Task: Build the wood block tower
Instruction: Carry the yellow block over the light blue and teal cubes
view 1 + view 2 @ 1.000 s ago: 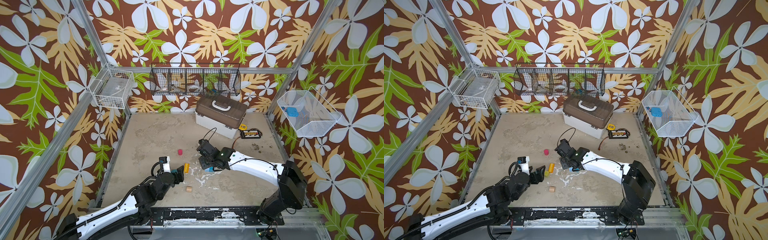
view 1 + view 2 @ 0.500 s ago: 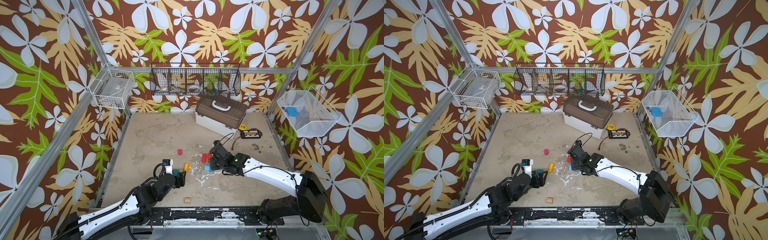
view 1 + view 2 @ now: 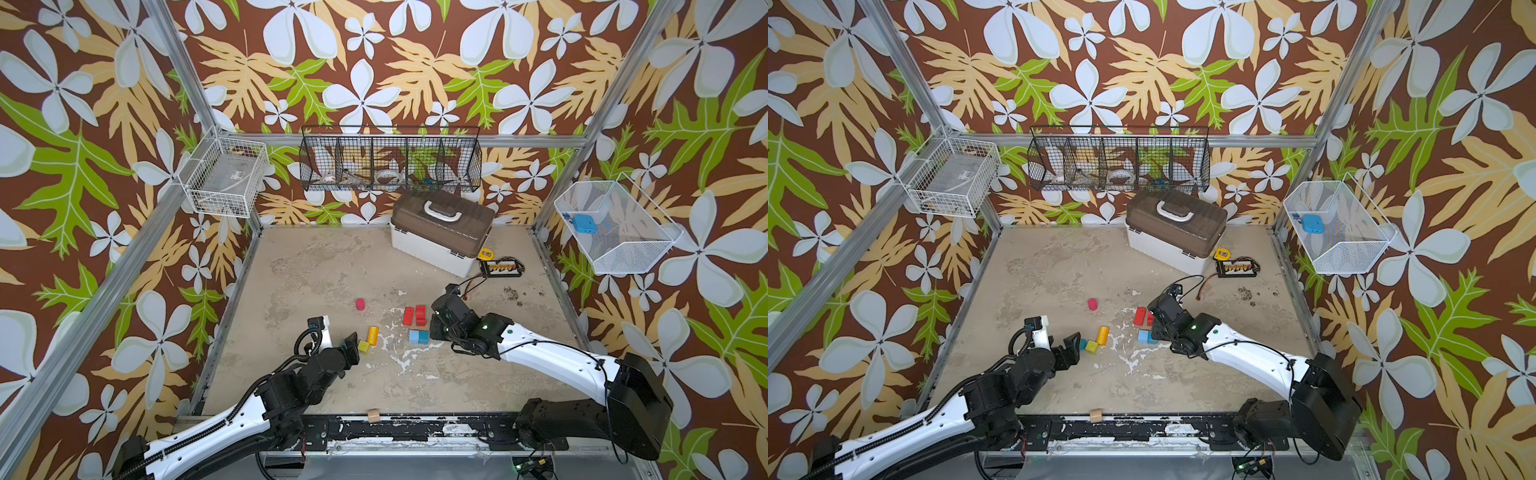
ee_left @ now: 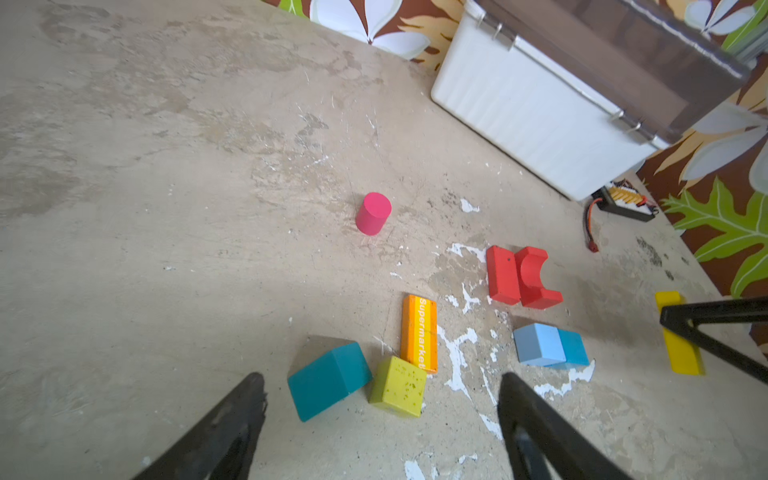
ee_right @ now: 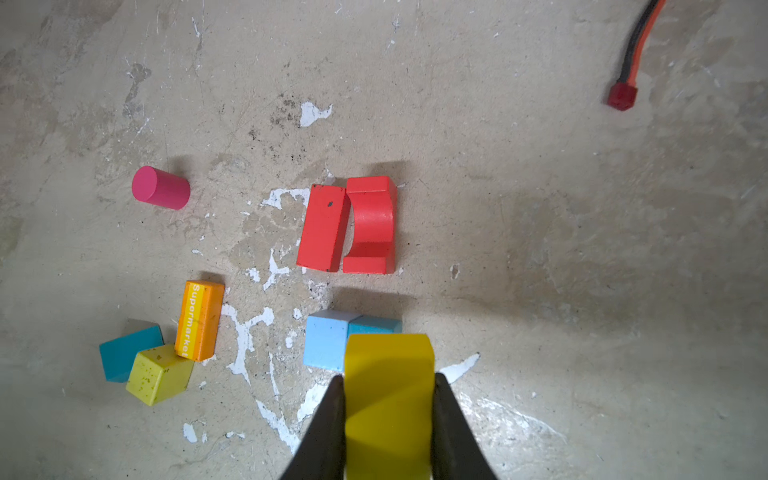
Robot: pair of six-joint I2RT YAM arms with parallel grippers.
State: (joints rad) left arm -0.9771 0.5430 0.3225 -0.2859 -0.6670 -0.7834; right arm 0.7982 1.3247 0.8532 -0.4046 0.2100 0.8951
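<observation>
Right tool (image 5: 389, 377) swung rightward, now clamping yellow block (image 5: 388, 415); left tool (image 4: 380, 376) gapes empty. Probably best: centre it flat over blue pair (image 5: 326, 340), square the edges, release slowly.

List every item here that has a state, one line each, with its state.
left gripper, open, empty.
right gripper, shut on yellow block.
orange Supermarket block, lying flat.
red arch, lying on its side against red block.
light blue cube, nothing stacked on it.
case lid, closed.
</observation>
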